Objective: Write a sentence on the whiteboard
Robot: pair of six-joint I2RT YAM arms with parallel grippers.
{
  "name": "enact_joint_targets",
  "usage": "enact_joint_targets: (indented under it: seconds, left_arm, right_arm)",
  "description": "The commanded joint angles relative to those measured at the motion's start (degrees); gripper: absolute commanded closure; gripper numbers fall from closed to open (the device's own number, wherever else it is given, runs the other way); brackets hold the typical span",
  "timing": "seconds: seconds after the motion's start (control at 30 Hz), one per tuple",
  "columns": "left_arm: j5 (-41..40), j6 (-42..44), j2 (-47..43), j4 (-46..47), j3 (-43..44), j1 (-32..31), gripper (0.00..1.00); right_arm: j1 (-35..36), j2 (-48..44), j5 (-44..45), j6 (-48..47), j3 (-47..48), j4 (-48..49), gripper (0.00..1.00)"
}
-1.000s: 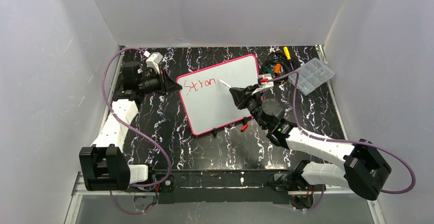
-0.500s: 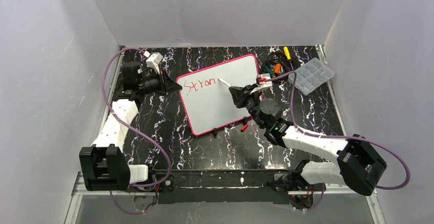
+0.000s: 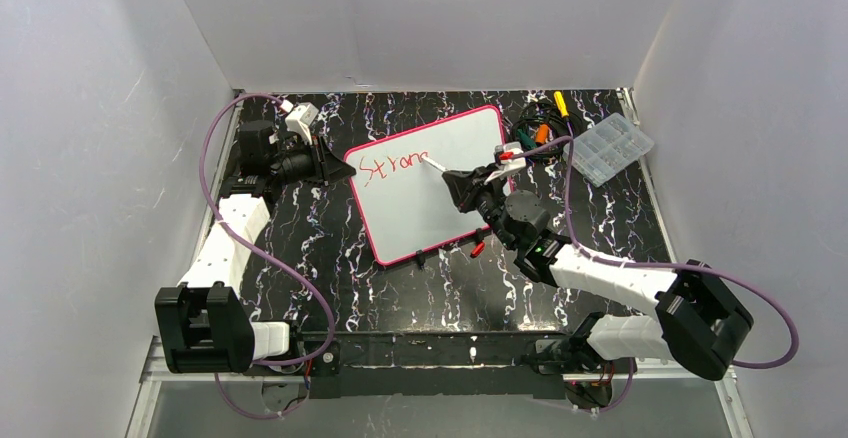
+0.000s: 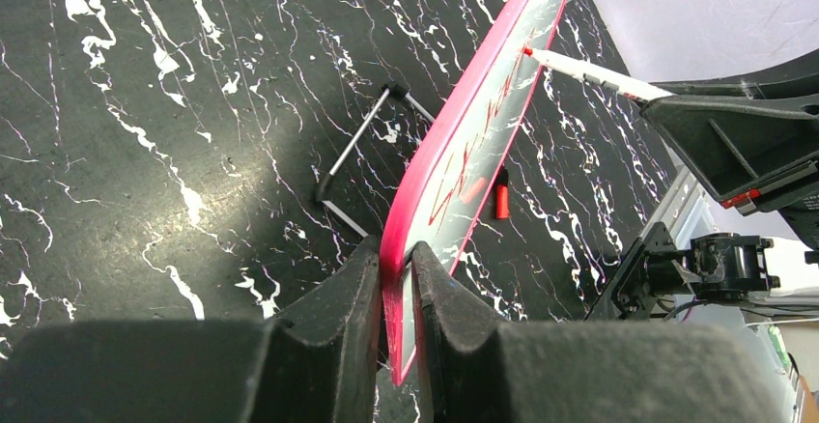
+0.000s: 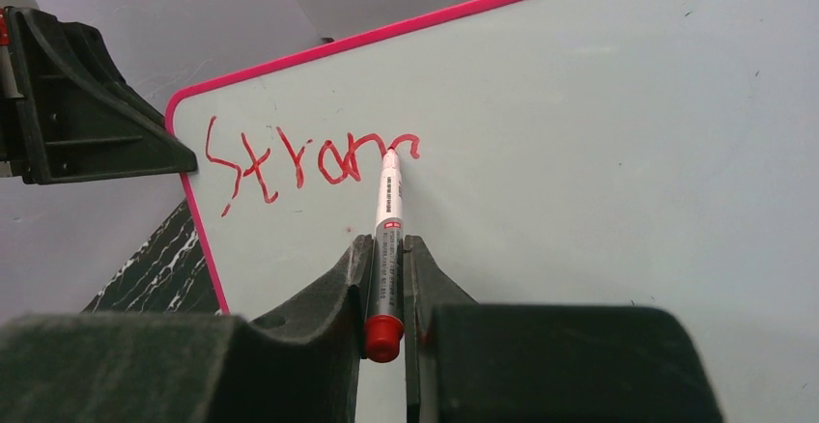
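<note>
At the table's centre the whiteboard (image 3: 425, 183) sits tilted, its nine-o'clock edge pinched in the nearly closed left gripper (image 4: 396, 259). The right arm reaches in from five o'clock, its right gripper (image 5: 386, 264) clamping a marker (image 5: 388, 211) whose tip touches the last stroke of the sentence (image 5: 309, 160).

The whiteboard (image 3: 425, 208) has a pale white face and a thin pink-red border; the sentence (image 5: 290, 160) is red. The marker (image 5: 387, 239) is white-barrelled with a red band and red end cap. The table (image 3: 400, 298) is black, veined in white marbling; the cables (image 3: 206, 158) are purple.
</note>
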Motion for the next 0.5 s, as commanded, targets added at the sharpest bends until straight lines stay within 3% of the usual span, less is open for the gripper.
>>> enact_joint_targets:
  seconds: [0.0, 0.47]
  left_arm:
    - [1.4, 0.7, -1.8, -1.3, -0.5, -0.6, 1.00]
    - [1.4, 0.7, -1.9, -1.3, -0.6, -0.6, 1.00]
  right_arm:
    - [-0.3, -1.6, -0.5, -0.6, 0.1, -1.6, 0.99]
    - [-0.3, -3.4, 3.6, -1.6, -0.2, -2.2, 0.99]
